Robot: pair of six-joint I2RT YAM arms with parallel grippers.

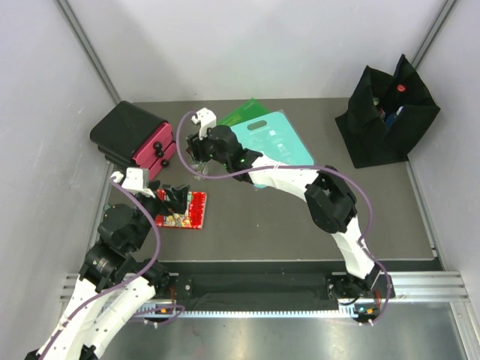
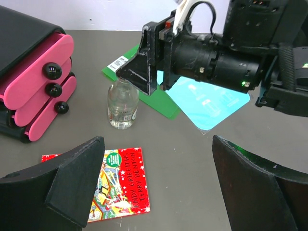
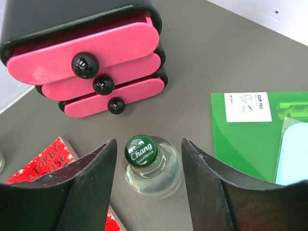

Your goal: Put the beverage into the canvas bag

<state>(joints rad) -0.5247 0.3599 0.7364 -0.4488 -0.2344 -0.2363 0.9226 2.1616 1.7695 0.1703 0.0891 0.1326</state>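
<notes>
Top external, near first: left gripper (image 1: 176, 196) spread wide, empty, over book (image 1: 184, 211). Beyond at 1 o'clock, right gripper (image 3: 149, 144), the farther arm, fingers parted astride upright beverage (image 3: 151, 168), untouching. Canvas bag (image 1: 386, 120) far off toward 3 o'clock.

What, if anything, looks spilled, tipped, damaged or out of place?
Nothing stands out. The glass bottle stands upright with its green cap on and no liquid around it, between the open fingers of the right gripper. The canvas bag stands upright in the far right corner; the red book lies flat.
</notes>
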